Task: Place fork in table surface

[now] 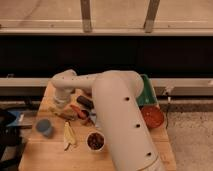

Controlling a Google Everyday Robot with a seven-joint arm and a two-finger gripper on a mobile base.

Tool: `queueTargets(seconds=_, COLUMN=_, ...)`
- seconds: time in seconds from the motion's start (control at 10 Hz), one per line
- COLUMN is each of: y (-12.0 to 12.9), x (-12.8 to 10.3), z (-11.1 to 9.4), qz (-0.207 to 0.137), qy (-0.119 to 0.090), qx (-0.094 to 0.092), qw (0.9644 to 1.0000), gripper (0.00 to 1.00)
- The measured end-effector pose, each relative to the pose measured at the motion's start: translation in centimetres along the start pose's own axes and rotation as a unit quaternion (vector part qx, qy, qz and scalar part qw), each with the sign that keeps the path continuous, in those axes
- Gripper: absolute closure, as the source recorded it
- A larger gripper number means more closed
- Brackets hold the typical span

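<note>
My gripper point(61, 103) sits low over the table point(40, 147); the banana point(68, 135) lies a little nearer the camera. Finger state: cannot tell; the fork seems hidden.

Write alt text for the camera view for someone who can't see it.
A large white robot arm reaches over a light wooden table, its claw low at the far left beside utensils. On the table sit a banana, grey cup, small white bowl, red bowl and green tray.
</note>
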Motion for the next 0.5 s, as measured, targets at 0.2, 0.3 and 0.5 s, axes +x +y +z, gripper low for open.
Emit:
queueTargets(seconds=0.2, y=0.02, x=-0.09, z=0.03, qz=0.001, qy=0.001, qx=0.0, qw=1.0, gripper=0.51)
queueTargets(seconds=0.3, y=-0.09, x=-0.06, z=-0.04, qz=0.002, qy=0.001, qx=0.0, qw=1.0, gripper=0.39)
queueTargets(seconds=0.5, y=-0.14, x=-0.12, z=-0.1, qz=0.001, qy=0.0, qx=0.001, qw=1.0, gripper=0.23)
